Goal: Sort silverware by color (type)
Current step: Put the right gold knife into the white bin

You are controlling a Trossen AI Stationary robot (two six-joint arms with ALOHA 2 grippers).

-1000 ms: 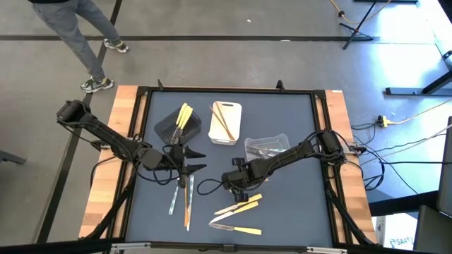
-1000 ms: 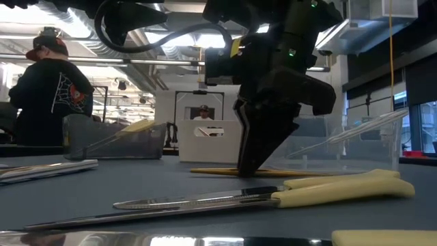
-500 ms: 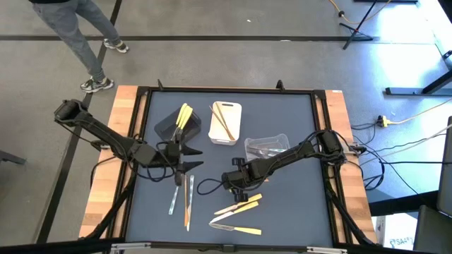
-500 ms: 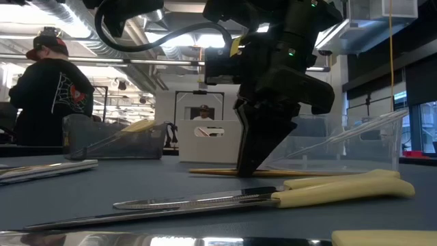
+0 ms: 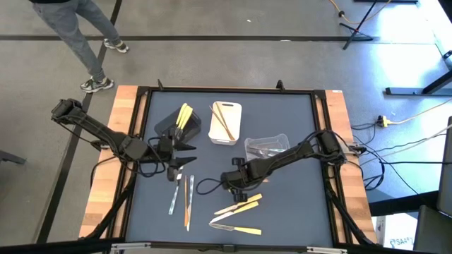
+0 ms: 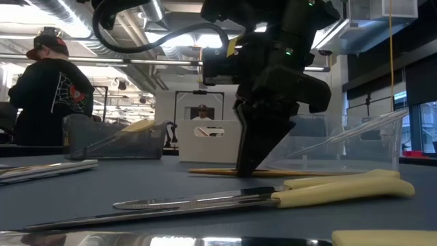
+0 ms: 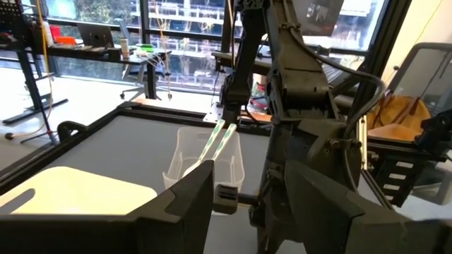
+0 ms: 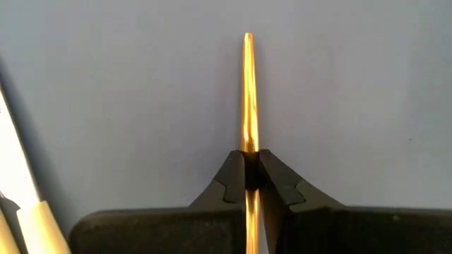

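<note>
Retreated left tool (image 5: 185,156); right tool (image 8: 248,176) pinches gold utensil (image 8: 247,106).

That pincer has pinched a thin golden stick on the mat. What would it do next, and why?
Probably lift it straight up. The right gripper is shut on the orange-brown utensil, which lies flat on the table. The white tray, already holding similar pieces, looks like its destination.

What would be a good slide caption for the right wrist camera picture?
Right gripper pinches a thin orange-brown utensil lying on the dark table mat, pale yellow handles alongside.
</note>
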